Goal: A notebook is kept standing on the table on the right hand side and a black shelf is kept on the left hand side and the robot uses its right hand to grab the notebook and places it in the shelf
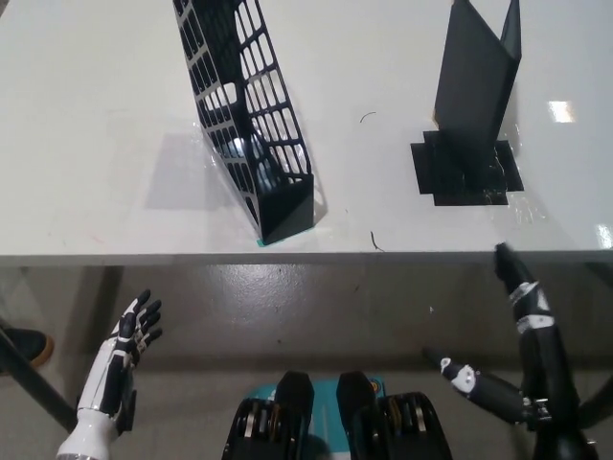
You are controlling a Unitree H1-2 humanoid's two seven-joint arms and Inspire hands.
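Standing upright on white bench (96,144): black lattice plastic shelf (251,115) left, black notebook (476,86) right. White left hand (134,331), black right hand (512,335) below bench edge, fingers spread, empty.

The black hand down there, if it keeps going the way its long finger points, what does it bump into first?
Probably the table's front edge. The right hand hangs open below the table, pointing up toward it. The standing notebook lies farther along roughly that line, though depth is hard to judge. The left hand rests open at lower left.

bright overhead light, glare spots on the glossy white table (96,115) at right, soft shadows, pretty sharp overall.
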